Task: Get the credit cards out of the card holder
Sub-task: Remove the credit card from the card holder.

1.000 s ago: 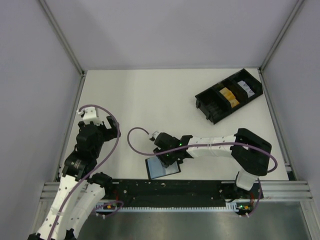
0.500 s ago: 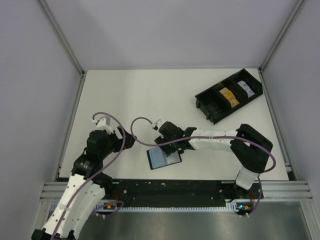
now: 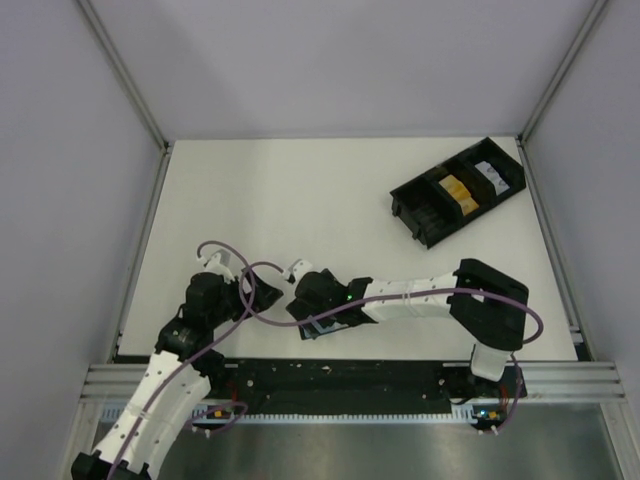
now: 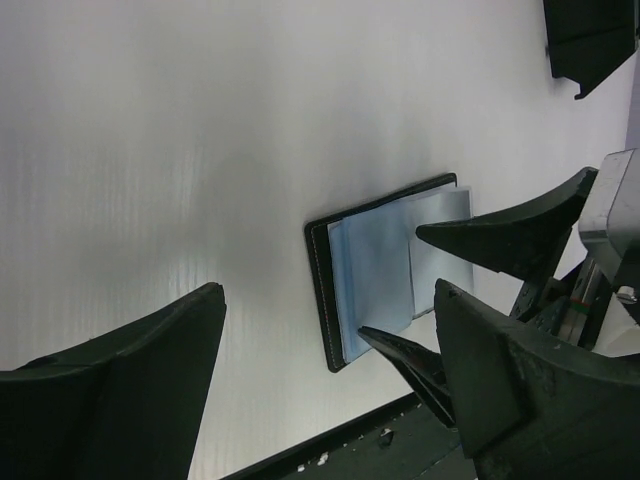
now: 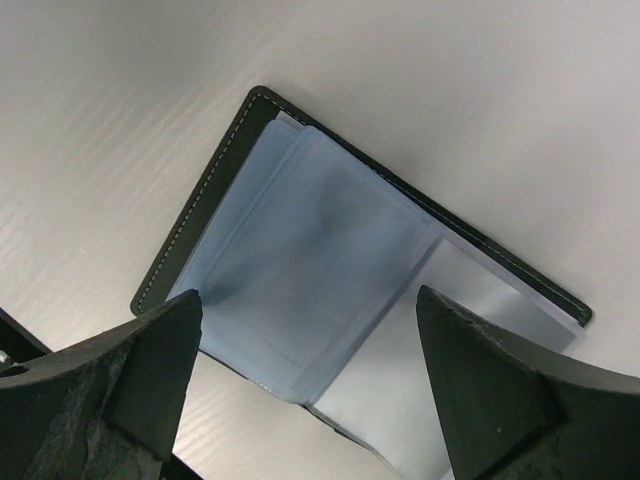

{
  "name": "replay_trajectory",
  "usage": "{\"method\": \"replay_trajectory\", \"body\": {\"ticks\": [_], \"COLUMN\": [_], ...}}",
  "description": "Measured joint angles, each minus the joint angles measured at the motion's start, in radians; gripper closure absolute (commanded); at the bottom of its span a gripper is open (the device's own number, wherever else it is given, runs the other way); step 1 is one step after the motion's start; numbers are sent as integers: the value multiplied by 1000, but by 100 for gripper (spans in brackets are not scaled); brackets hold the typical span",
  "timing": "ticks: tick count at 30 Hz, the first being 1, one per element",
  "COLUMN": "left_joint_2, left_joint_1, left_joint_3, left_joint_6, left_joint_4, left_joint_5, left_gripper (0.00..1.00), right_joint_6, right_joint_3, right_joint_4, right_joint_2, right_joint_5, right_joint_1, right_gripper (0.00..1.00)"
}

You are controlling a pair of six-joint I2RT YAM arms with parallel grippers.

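The card holder [image 5: 300, 230] lies open and flat on the white table near the front edge, black outside with glossy blue-grey sleeves inside. It also shows in the left wrist view [image 4: 375, 270] and is mostly covered in the top view [image 3: 325, 328]. My right gripper [image 5: 310, 295] is open right above it, one finger on each side of the sleeves [image 3: 315, 318]. My left gripper [image 4: 328, 290] is open just left of the holder [image 3: 262, 297], apart from it. An orange-yellow credit card [image 3: 453, 190] lies in the far tray. No card shows clearly in the holder.
A long black compartmented tray [image 3: 415, 205] stands at the back right, with a white card [image 3: 490, 172] in its end compartment. A black rail [image 3: 350, 375] runs along the table's front edge, close to the holder. My right gripper's fingers [image 4: 500, 235] show in the left wrist view.
My left gripper has swung right and forward towards the holder. My right gripper has moved only slightly over the holder, which now covers most of it from above.
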Motion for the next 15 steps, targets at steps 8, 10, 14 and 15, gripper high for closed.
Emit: {"method": "replay_trajectory", "body": {"ticks": [8,10,14,15], "left_joint_2": [17,31,50,53], "left_joint_1": [0,0,0,0], "left_joint_3": [-29,-32,-37,-38], "left_joint_6": [-10,-13,-18,-21], "left_joint_4": [19,24,37,44], "left_joint_5": [16,25,49,56], "left_gripper": [15,17,21,22], "right_joint_6": [33,36,44,45], "right_joint_3": [49,49,49,49], "right_joint_4": [0,-3,-12,-13], "right_joint_2": [64,66,66,66], "right_joint_5": [24,31,55,60], "right_joint_1": [40,43,44,44], "right_gripper": [16,20,30,33]}}
